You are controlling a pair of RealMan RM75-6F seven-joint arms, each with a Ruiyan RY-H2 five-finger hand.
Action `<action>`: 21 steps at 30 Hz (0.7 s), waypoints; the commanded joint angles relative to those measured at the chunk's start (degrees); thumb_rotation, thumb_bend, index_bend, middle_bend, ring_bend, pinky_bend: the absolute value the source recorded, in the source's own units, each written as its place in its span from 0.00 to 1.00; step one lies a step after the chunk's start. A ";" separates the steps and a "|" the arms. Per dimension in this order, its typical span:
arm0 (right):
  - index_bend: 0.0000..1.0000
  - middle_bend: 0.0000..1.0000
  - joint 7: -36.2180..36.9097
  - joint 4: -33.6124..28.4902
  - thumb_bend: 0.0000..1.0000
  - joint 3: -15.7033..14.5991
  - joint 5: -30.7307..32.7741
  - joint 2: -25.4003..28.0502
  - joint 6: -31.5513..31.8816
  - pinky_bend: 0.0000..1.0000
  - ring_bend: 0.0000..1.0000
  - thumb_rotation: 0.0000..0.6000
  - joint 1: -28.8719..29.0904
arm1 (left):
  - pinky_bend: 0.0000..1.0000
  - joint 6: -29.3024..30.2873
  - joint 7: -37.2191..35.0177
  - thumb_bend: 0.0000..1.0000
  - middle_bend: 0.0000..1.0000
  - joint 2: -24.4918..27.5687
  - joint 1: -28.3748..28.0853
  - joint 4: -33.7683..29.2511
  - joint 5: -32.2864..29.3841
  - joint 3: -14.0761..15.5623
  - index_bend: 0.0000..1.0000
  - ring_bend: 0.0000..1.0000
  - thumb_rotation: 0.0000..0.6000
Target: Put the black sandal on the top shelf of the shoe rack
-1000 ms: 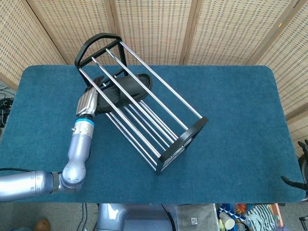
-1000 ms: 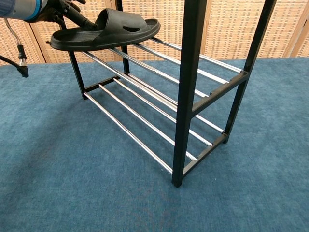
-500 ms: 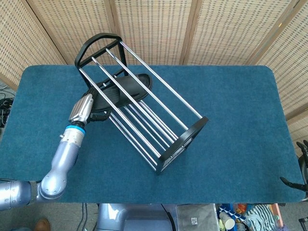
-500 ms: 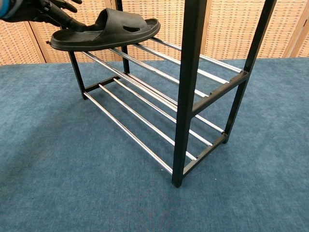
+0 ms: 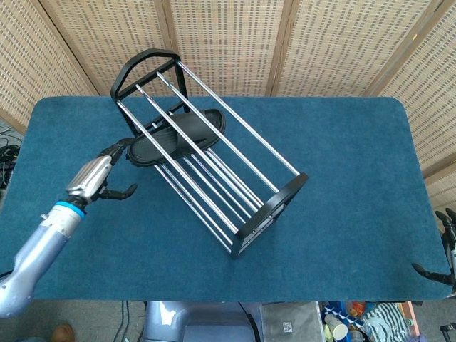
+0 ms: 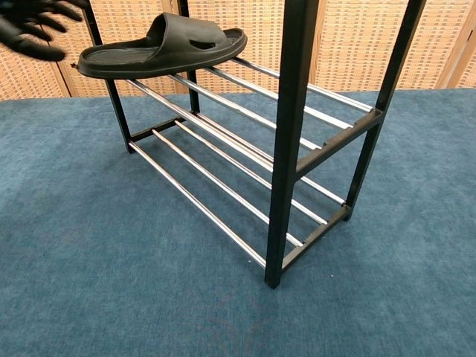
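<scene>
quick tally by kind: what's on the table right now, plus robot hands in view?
black sandal: 1
shoe rack: 1
robot hands: 2, left hand and right hand
Total: 4
</scene>
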 commanded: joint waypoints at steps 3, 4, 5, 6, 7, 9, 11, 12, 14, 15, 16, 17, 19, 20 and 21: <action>0.00 0.00 -0.41 -0.34 0.00 -0.08 -0.24 0.01 0.28 0.00 0.00 1.00 -0.06 | 0.00 0.97 -5.59 0.38 0.00 4.97 7.55 3.70 11.17 3.45 0.00 0.00 1.00; 0.00 0.00 -0.48 -0.39 0.00 -0.10 -0.27 0.01 0.34 0.00 0.00 1.00 -0.08 | 0.00 3.54 -5.26 0.38 0.00 4.52 8.62 4.26 12.89 4.25 0.00 0.00 1.00; 0.00 0.00 -0.55 -0.41 0.00 -0.11 -0.28 0.03 0.37 0.00 0.00 1.00 -0.10 | 0.00 7.24 -4.42 0.39 0.00 3.94 10.15 5.10 14.55 5.25 0.00 0.00 1.00; 0.00 0.00 -0.58 -0.42 0.00 -0.12 -0.28 0.03 0.37 0.00 0.00 1.00 -0.10 | 0.00 9.87 -3.77 0.38 0.00 3.31 11.11 5.52 15.78 5.89 0.00 0.00 1.00; 0.00 0.00 -0.62 -0.43 0.00 -0.14 -0.28 0.03 0.37 0.00 0.00 1.00 -0.11 | 0.00 13.50 -2.90 0.38 0.00 2.21 12.36 6.23 17.71 6.81 0.00 0.00 1.00; 0.00 0.00 -0.62 -0.44 0.00 -0.15 -0.32 0.03 0.35 0.00 0.00 1.00 -0.08 | 0.00 19.39 -2.39 0.32 0.00 0.07 14.65 7.71 20.83 8.38 0.00 0.00 1.00; 0.00 0.00 -0.57 -0.45 0.00 -0.20 -0.42 0.04 0.34 0.00 0.00 1.00 -0.08 | 0.00 26.25 -3.21 0.26 0.00 -2.93 17.30 10.23 24.81 9.98 0.00 0.00 1.00; 0.00 0.00 -0.49 -0.46 0.00 -0.24 -0.54 0.06 0.39 0.00 0.00 1.00 -0.10 | 0.00 29.53 -3.66 0.24 0.00 -4.60 18.42 11.85 26.95 10.75 0.00 0.00 1.00; 0.00 0.00 -0.34 -0.51 0.00 -0.29 -0.77 0.11 0.45 0.00 0.00 1.00 -0.11 | 0.00 34.97 -4.40 0.22 0.00 -7.72 20.23 15.11 30.54 12.25 0.00 0.00 1.00; 0.00 0.00 -0.30 -0.55 0.00 -0.36 -0.94 0.15 0.48 0.00 0.00 1.00 -0.12 | 0.00 37.49 -4.57 0.22 0.00 -9.15 21.26 16.64 32.00 13.16 0.00 0.00 1.00; 0.00 0.00 -0.26 -0.59 0.00 -0.42 -1.11 0.19 0.51 0.00 0.00 1.00 -0.13 | 0.00 39.52 -4.78 0.21 0.00 -10.45 22.08 17.94 33.09 13.89 0.00 0.00 1.00; 0.00 0.00 -0.25 -0.64 0.00 -0.47 -1.27 0.23 0.56 0.00 0.00 1.00 -0.14 | 0.00 41.20 -4.84 0.21 0.00 -11.61 22.81 19.05 33.83 14.56 0.00 0.00 1.00; 0.00 0.00 -0.30 -0.66 0.00 -0.57 -1.60 0.27 0.73 0.00 0.00 1.00 -0.18 | 0.00 43.29 -4.48 0.21 0.00 -13.12 23.96 20.67 34.99 15.95 0.00 0.00 1.00; 0.00 0.00 -0.39 -0.62 0.00 -0.63 -1.81 0.27 0.86 0.00 0.00 1.00 -0.21 | 0.00 44.29 -4.15 0.21 0.00 -13.90 24.69 21.38 35.59 16.92 0.00 0.00 1.00; 0.00 0.00 -0.56 -0.57 0.00 -0.67 -1.96 0.24 1.02 0.00 0.00 1.00 -0.25 | 0.00 45.18 -4.30 0.21 0.00 -14.59 25.26 21.87 36.23 17.65 0.00 0.00 1.00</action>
